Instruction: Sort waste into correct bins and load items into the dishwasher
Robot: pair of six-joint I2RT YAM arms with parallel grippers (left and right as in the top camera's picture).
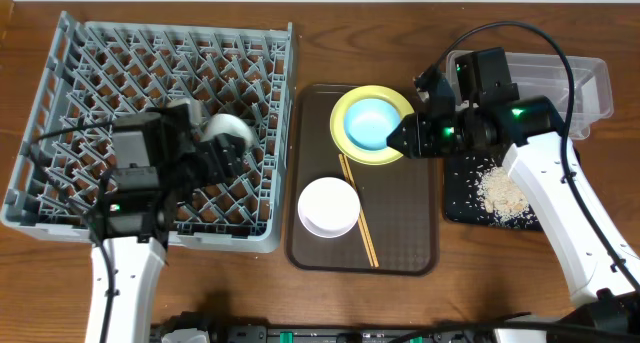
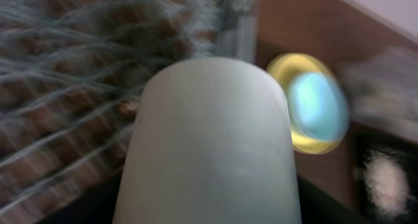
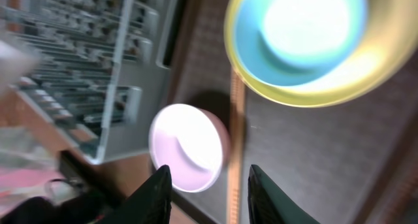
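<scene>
left gripper [image 1: 215, 151] holds the white cup [image 1: 232, 130] by its wall above the dish rack [image 1: 100, 63]; likely light, slick; right gripper [image 3: 209, 185] gapes empty.

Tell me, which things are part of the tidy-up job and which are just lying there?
Job: white cup, yellow plate, blue bowl, pink bowl, chopsticks, rice scraps, black tray, clear tub, grey dish rack.
Just there: brown serving tray, wooden table.

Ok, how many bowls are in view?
2: a light blue bowl on the yellow round plate, and a pale pink bowl on the brown flat tray. More could be hidden from view.
</scene>
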